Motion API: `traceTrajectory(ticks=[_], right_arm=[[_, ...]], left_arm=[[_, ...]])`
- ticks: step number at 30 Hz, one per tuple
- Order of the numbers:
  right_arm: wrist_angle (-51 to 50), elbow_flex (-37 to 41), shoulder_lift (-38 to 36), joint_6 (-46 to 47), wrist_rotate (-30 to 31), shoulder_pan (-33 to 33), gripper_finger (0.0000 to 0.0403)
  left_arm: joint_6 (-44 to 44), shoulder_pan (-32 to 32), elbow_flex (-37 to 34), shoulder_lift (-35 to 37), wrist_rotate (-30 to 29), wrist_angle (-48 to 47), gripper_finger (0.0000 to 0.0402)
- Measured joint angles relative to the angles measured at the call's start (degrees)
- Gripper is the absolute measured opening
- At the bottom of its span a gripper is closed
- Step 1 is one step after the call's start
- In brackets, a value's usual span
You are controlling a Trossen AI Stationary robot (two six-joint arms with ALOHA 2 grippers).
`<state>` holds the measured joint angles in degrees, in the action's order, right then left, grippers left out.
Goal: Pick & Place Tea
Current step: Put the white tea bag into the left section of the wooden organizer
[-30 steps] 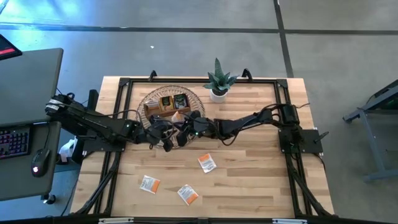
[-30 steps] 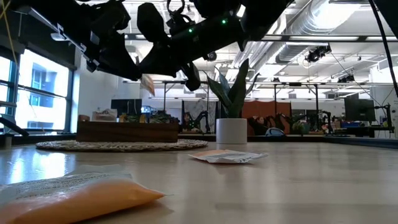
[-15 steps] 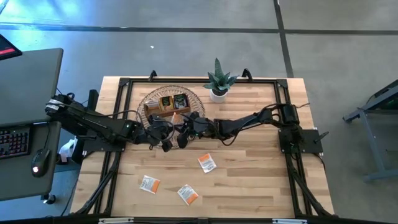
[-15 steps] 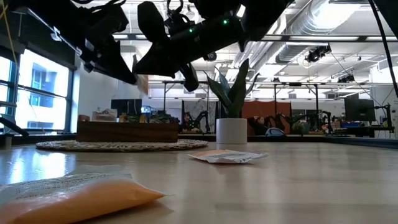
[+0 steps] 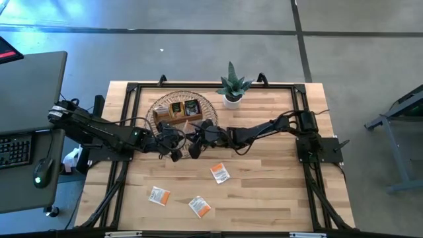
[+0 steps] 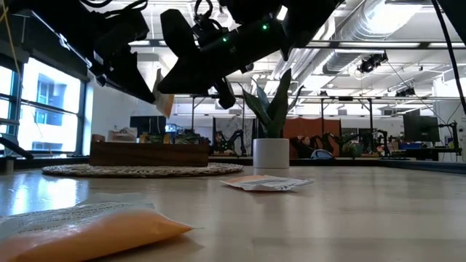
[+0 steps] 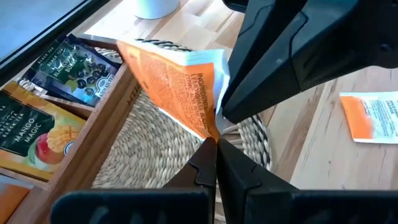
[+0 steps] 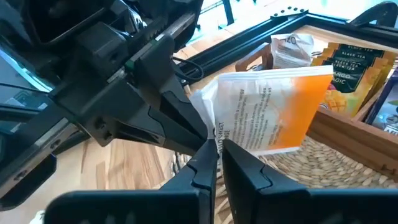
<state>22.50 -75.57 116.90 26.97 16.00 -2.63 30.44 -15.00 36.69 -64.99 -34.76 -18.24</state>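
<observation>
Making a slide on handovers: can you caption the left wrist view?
Both pincers, left and right, pinch an orange sachet above the woven mat, beside the tea tray.

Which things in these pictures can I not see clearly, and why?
- High view: the held orange-and-white sachet is covered by the two grippers meeting above it.
- Low view: the wooden tray's side wall hides all but the tops of its contents.
- Left wrist view: the white pot is cut off by the edge.
</observation>
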Motion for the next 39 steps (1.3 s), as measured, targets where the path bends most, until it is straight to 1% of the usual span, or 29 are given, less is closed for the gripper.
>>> traceTrajectory(ticks=[5,7,11,14,16,19,23,26,32,36,39], right_arm=[[-0.3,0.0,0.0,0.0,-0.1,0.0,0.0021],[-0.4,0.0,0.0,0.0,0.0,0.0,0.0018],[-0.7,0.0,0.0,0.0,-0.1,0.0,0.0011],[-0.6,0.0,0.0,0.0,-0.1,0.0,0.0005],[-0.3,0.0,0.0,0.0,-0.1,0.0,0.0003],[0.4,0.0,0.0,0.5,-0.6,0.0,0.0003],[2.8,0.0,-0.1,1.4,-4.0,0.0,0.0009],[4.2,-0.2,-0.1,1.4,-5.8,0.0,0.001],[4.6,-0.2,-0.2,1.1,-6.1,0.1,0.0004],[4.3,-0.2,-0.2,1.1,-7.6,0.5,0.0004],[4.3,-0.2,-0.2,1.1,-8.0,0.5,0.0008]], left_arm=[[0.0,0.0,0.0,0.0,0.9,-0.3,0.0001],[0.2,0.0,0.1,0.5,1.7,-2.8,0.0],[6.1,0.0,3.3,3.2,1.7,-18.0,0.0],[10.4,0.0,6.8,5.4,-0.5,-32.2,0.0],[12.5,0.8,9.1,7.9,-0.7,-39.6,0.0],[12.5,4.3,10.8,10.0,3.1,-45.6,0.0],[6.2,11.4,10.8,12.4,8.1,-47.0,0.0],[-1.8,18.3,10.8,12.6,15.0,-45.7,0.0],[-16.9,31.6,10.8,10.0,28.5,-42.6,0.0],[-22.3,39.1,10.8,6.3,32.0,-43.8,0.0],[-26.0,43.3,10.7,3.4,34.3,-43.2,0.0]])
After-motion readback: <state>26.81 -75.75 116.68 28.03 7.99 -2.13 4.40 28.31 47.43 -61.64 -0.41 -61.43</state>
